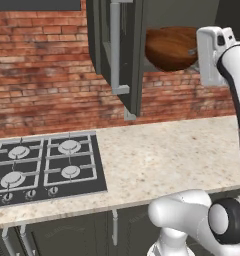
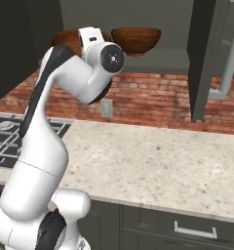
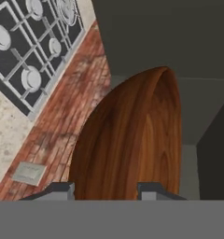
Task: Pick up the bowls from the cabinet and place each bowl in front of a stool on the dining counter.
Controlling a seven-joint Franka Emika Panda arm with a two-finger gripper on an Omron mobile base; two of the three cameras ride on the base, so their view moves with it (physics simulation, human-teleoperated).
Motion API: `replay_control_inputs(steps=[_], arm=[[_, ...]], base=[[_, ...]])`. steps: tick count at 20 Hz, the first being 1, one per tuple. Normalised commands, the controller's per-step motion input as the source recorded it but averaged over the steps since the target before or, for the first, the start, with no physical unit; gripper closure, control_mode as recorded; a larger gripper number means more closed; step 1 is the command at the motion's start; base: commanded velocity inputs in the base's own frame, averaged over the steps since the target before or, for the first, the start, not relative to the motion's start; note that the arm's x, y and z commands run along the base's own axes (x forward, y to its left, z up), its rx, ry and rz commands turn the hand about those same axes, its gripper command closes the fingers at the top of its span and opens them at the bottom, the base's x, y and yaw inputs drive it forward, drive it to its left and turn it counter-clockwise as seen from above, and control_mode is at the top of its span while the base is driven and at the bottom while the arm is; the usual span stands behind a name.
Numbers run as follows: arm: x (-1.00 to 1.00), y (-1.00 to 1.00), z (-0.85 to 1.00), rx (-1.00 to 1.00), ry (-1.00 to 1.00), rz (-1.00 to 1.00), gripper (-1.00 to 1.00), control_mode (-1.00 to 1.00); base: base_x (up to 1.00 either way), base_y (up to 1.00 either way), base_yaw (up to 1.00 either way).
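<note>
Hand view, gripper (image 3: 104, 189) fingertips straddling bowl (image 3: 132, 140) rim, gripping it, cabinet (image 3: 188, 37) shelf edge close behind

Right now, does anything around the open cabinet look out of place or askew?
One bowl juts out past the front edge of the cabinet shelf, with the tool at its rim. The other bowl sits upright on the shelf. Nothing looks spilled or broken.

near bowl (image 2: 65, 40) mostly behind the arm (image 2: 70, 73), pincer (image 3: 104, 189) tips cut off, grip perhaps closed
</note>
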Motion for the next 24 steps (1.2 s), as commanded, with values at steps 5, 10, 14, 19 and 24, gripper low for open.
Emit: replay_control_inputs(steps=[5, 10, 14, 19, 24], arm=[[-1.00, -0.35, -0.04, -0.05, 0.02, 0.02, 1.00, -1.00], [-1.00, -0.21, -0.16, -0.08, 0.10, 0.04, 1.00, -1.00], [-1.00, -0.26, -0.32, -0.08, 0.15, 0.05, 1.00, -1.00], [-1.00, -0.22, -0.50, -0.01, 0.08, 0.02, 1.00, -1.00], [-0.66, 0.00, -0.48, 0.00, 0.00, 0.00, 1.00, -1.00]], base=[[0.00, 0.00, 0.00], [0.00, 0.00, 0.00], [0.00, 0.00, 0.00], [0.00, 0.00, 0.00], [0.00, 0.00, 0.00]])
